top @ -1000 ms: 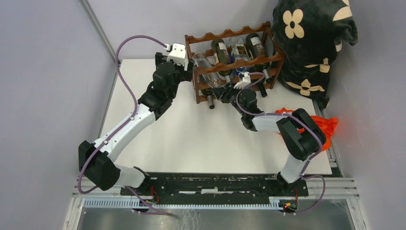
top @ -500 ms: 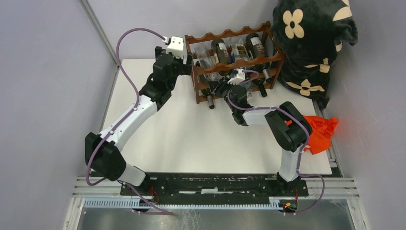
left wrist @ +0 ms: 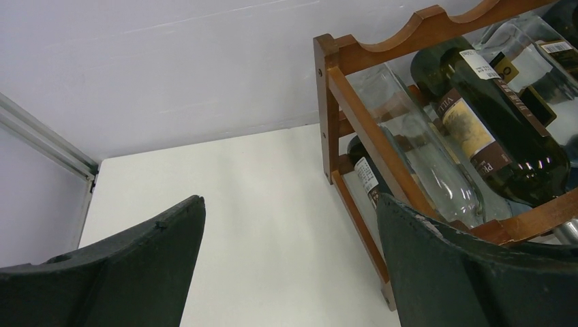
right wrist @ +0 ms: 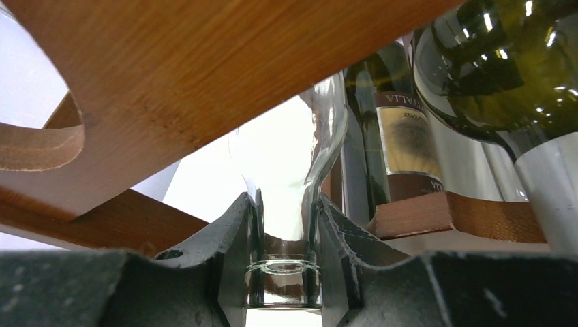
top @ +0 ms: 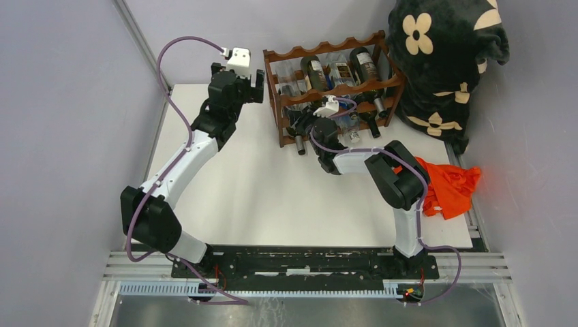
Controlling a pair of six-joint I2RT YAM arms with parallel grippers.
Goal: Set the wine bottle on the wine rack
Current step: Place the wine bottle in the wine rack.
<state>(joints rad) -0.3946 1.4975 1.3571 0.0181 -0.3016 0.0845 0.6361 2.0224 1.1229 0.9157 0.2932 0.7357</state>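
The reddish-brown wine rack (top: 320, 48) stands at the back of the white table. My right gripper (top: 305, 124) is at the rack's front, lower left. It is shut on the neck of a clear glass wine bottle (right wrist: 286, 163), which lies inside the rack under a wooden rail (right wrist: 204, 75). The right wrist view shows both fingers pressed on the neck (right wrist: 283, 225). My left gripper (top: 259, 78) is open and empty beside the rack's left end; its fingers (left wrist: 136, 272) frame bare table. The clear bottle (left wrist: 422, 157) shows behind the rack's rail (left wrist: 354, 116).
Dark green labelled bottles (top: 315, 71) (left wrist: 491, 129) (right wrist: 402, 136) lie in the rack's slots. A black flowered blanket (top: 443, 54) stands right of the rack. An orange cloth (top: 450, 187) lies at the table's right edge. Grey walls close in on the left and behind.
My right gripper has moved left and towards the rack, pushing the clear bottle deeper in. My left gripper has drawn back a little from the rack's left end.
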